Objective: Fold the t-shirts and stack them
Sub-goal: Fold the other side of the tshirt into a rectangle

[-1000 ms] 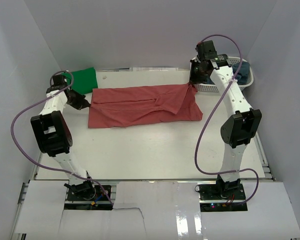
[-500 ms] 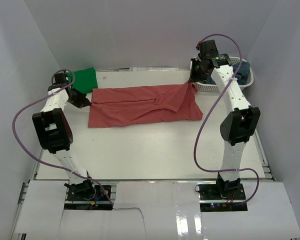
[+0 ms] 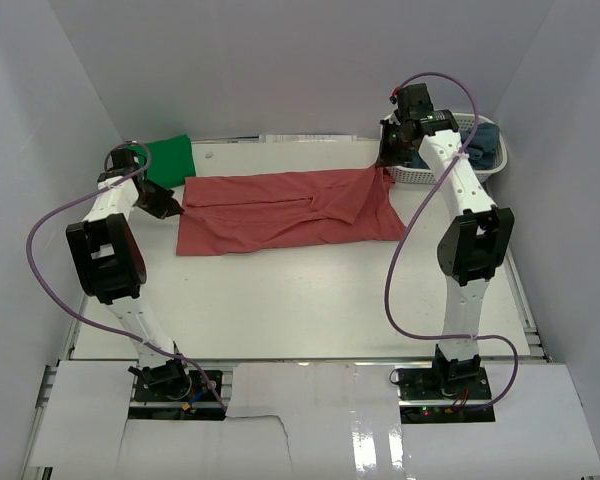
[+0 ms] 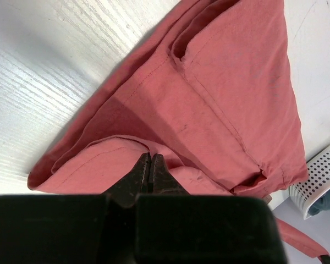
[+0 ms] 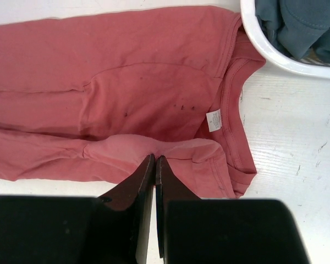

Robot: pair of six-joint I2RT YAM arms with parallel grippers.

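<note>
White table (image 3: 300, 300), claws (image 3: 177, 209) (image 3: 385, 167) extended far, pinching red shirt (image 3: 270, 215)

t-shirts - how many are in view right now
3 at least: the salmon-red t-shirt spread mid-table, the green t-shirt at the far left, and grey-blue cloth in the basket far right, which may hide more.

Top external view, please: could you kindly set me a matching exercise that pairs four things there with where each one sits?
Things:
1. salmon-red t-shirt
2. green t-shirt
3. grey-blue t-shirts
4. white basket

Places:
A. inside the basket
B. far right corner of the table
C. far left corner of the table
D. laid out across the far half of the table, between the other two places

Pairs: 1-D, 2-C, 3-A, 4-B
</note>
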